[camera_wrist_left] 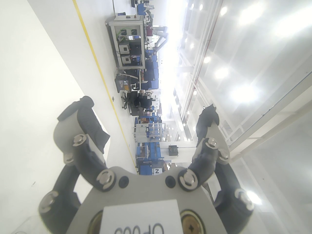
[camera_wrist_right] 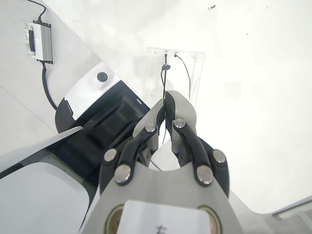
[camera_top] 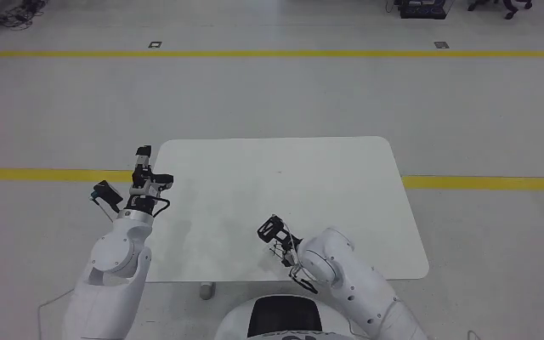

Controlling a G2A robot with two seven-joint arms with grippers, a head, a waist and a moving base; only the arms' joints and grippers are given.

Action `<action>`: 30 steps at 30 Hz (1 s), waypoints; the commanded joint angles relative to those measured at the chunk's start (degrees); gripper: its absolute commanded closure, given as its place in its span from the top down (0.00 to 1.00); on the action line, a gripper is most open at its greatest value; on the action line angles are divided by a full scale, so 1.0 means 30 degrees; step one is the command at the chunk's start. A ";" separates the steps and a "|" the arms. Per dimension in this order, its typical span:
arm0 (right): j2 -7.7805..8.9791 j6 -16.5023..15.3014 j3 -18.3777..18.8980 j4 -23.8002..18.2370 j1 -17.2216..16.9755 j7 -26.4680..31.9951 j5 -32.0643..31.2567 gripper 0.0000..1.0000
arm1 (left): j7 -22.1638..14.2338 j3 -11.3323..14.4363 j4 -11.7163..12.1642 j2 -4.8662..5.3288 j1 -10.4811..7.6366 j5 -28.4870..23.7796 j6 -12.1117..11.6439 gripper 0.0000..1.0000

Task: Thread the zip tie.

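1. The zip tie (camera_wrist_right: pixel 165 81) is a thin black strap caught between the fingertips of the right gripper (camera_wrist_right: pixel 165 96).
2. The strap runs straight out ahead of the fingertips to a small head (camera_wrist_right: pixel 166 67) and a little way past it. A second strand bows beside the straight one between the head and the fingertips. Whether the strap passes through the head, I cannot tell.
3. Behind the fingertips, the loose end of the strap trails back between the fingers toward the palm.
4. The right gripper is clenched on the zip tie, its ribbed pads pressed together with just the strap between them. It hangs over the worktop (camera_top: pixel 280 170), near the front edge.
5. A clear plate (camera_wrist_right: pixel 198 58) lies flat on the worktop just ahead of this gripper. The zip tie's head and far end are over the plate.
6. A second tie (camera_wrist_right: pixel 187 74), also black, curves across the plate. It is beside the held one and apart from it, not touching the gripper.
7. The left gripper (camera_wrist_left: pixel 146 107) is released, its fingers spread wide with nothing between them. It is well apart from the right gripper, by the worktop's side edge, and points out across the room.
8. A few dark specks (camera_wrist_right: pixel 212 7) dot the worktop far beyond the plate.
9. A grey box (camera_wrist_right: pixel 39 41) with a black cable lies on the floor, off to the right gripper's side.
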 commanded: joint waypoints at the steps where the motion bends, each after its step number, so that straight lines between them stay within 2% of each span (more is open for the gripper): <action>1: -0.0015 0.0075 -0.0081 0.0420 0.0204 -0.0020 0.0186 0.00 | 0.0000 0.0000 0.0000 0.0000 0.0000 0.0000 0.0000 1.00; 10: -0.0046 0.0328 -0.0441 0.1611 0.0931 -0.0063 0.0763 0.00 | 0.0000 0.0000 0.0000 0.0000 0.0000 0.0000 0.0000 1.00; 16: 0.0114 0.0455 -0.0052 0.0735 0.0713 -0.0251 0.1047 0.00 | 0.0000 0.0000 0.0000 0.0000 0.0000 0.0000 0.0000 1.00; 21: 0.0604 -0.0605 0.1974 -0.1126 -0.0477 -0.0695 0.2736 0.00 | 0.0000 0.0000 0.0000 0.0000 0.0000 0.0000 0.0000 1.00; 28: 0.1352 -0.3392 0.5932 -0.2577 -0.2399 -0.2026 0.7567 0.00 | 0.0000 0.0000 0.0000 0.0000 0.0000 0.0000 0.0000 1.00; 30: 0.1530 -0.3516 0.6630 -0.2808 -0.2768 -0.2313 0.8946 0.00 | 0.0000 0.0000 0.0000 0.0000 0.0000 0.0000 0.0000 1.00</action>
